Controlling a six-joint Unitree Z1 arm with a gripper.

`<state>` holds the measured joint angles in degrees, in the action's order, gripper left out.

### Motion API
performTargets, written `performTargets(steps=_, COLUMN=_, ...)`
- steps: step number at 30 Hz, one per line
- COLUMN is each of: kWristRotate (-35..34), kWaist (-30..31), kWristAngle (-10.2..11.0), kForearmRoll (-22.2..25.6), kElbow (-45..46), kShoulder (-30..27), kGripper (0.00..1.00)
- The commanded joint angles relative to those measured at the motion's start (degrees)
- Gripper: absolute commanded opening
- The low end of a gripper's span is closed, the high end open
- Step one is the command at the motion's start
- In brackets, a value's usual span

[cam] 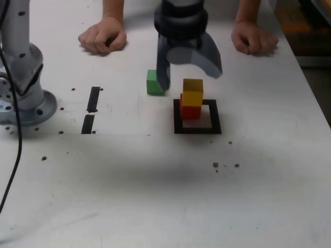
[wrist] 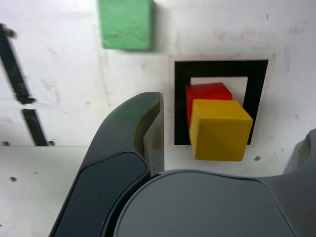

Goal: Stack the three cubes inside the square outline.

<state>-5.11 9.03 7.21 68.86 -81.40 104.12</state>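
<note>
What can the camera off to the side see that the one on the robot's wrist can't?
Only the exterior view shows a person's two fists on the table's far edge and the arm's base. Only the wrist view looks straight down on the stack. Both show the yellow cube on the red cube inside the square outline, the green cube outside, and the open gripper.
</note>
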Motion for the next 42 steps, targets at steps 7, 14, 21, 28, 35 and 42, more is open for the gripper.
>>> performTargets(steps=7, kWristRotate=1.0, kWaist=-0.2, kWristAngle=2.7, kForearmRoll=3.4, kElbow=-0.1, kShoulder=-6.1, kGripper=1.0)
performTargets(steps=14, kWristRotate=2.4, kWaist=-3.6, kWristAngle=3.0, kForearmRoll=1.4, kElbow=6.7, kShoulder=-10.5, kGripper=0.99)
performTargets(steps=21, kWristRotate=3.9, kWaist=-7.5, kWristAngle=2.9, kForearmRoll=-4.0, kElbow=14.7, kShoulder=-13.0, kGripper=0.99)
performTargets(steps=28, kWristRotate=6.6, kWaist=-9.7, kWristAngle=3.3, kForearmRoll=-7.8, kElbow=18.2, kShoulder=-13.1, kGripper=1.0)
performTargets(steps=35, kWristRotate=13.8, kWaist=-14.2, kWristAngle=-0.5, kForearmRoll=-10.3, kElbow=19.9, kShoulder=-10.1, kGripper=0.99)
performTargets(steps=42, kWristRotate=23.0, kWaist=-17.6, kWristAngle=-3.9, kForearmRoll=-12.8, kElbow=19.2, kShoulder=-5.6, kGripper=0.97)
